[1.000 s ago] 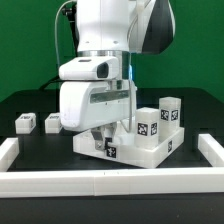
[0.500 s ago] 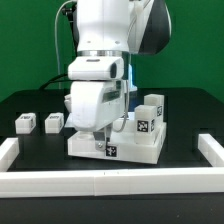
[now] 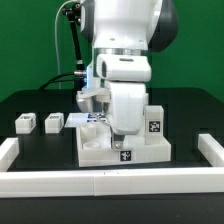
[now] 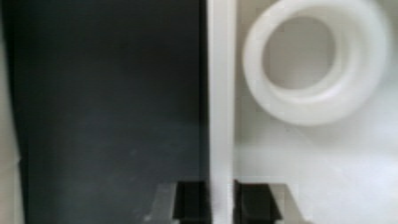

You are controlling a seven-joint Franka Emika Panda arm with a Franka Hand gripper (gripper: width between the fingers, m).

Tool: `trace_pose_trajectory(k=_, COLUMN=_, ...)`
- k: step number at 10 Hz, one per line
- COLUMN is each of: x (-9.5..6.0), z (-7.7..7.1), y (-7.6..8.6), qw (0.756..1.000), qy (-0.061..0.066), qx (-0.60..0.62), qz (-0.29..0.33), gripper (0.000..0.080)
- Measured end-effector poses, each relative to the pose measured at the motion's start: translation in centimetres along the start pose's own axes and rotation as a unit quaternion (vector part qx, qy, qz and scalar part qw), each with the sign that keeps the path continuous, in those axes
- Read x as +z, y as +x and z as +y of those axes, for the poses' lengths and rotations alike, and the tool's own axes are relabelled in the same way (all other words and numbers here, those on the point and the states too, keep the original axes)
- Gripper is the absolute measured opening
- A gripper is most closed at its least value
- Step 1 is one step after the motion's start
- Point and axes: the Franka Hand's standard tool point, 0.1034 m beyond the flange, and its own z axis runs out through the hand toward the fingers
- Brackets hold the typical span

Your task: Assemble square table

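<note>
The white square tabletop (image 3: 98, 148) lies on the black table in the exterior view, with a tag on its front edge. A white tagged leg block (image 3: 155, 118) stands upright at its right corner. My gripper (image 3: 122, 138) reaches down onto the tabletop, with its fingertips largely hidden by the hand. In the wrist view my gripper (image 4: 221, 196) is shut on the tabletop's raised rim (image 4: 221, 90), which runs between the two black fingers (image 4: 189, 200). A round socket ring (image 4: 320, 60) sits in the tabletop's inner face beside the rim.
Two small white tagged leg blocks (image 3: 25, 122) (image 3: 53, 122) lie on the table at the exterior view's left. Another white piece (image 3: 78, 121) lies just behind the tabletop. The long white border rail (image 3: 110, 180) runs along the front and up both sides.
The arm has swung toward the exterior view's right, and the tabletop has turned and shifted right with it. The two leg blocks at the left have not moved.
</note>
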Motion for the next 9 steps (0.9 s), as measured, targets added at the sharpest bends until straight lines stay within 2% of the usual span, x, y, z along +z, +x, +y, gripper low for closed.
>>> trace_pose_trajectory(k=5, x=0.04, z=-0.09, y=-0.58, qw=0.99, qy=-0.001, qx=-0.142, qz=-0.009, gripper=0.0057)
trace_pose_trajectory(k=8, x=0.09, z=-0.17, y=-0.71, qw=0.989, qy=0.0, qx=-0.151, qz=-0.01, gripper=0.006)
trace_pose_trajectory(k=9, x=0.09, z=-0.18, y=-0.74, qw=0.989, qy=0.0, qx=-0.151, qz=-0.01, gripper=0.0274)
